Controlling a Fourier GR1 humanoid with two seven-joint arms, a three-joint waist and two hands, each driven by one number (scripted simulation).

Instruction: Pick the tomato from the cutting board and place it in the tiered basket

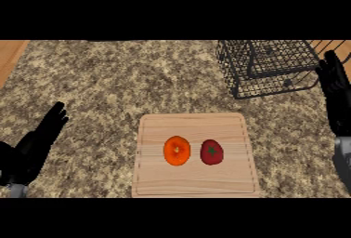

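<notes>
A dark red tomato (pixel 211 152) with a green stem lies on the wooden cutting board (pixel 195 181), right of centre. Beside it on the left sits an orange fruit (pixel 177 150). The black wire tiered basket (pixel 269 66) stands on the counter at the upper right, beyond the board. My right hand (pixel 337 100) is open at the right edge, fingers straight and pointing up, just right of the basket and well apart from the tomato. At the lower left, my left hand (pixel 35 145) is open too, fingers up, clear of the board.
The speckled granite counter (pixel 123 79) runs across the view. Wooden surface shows at the top left corner (pixel 10 53) and behind the basket at the top right.
</notes>
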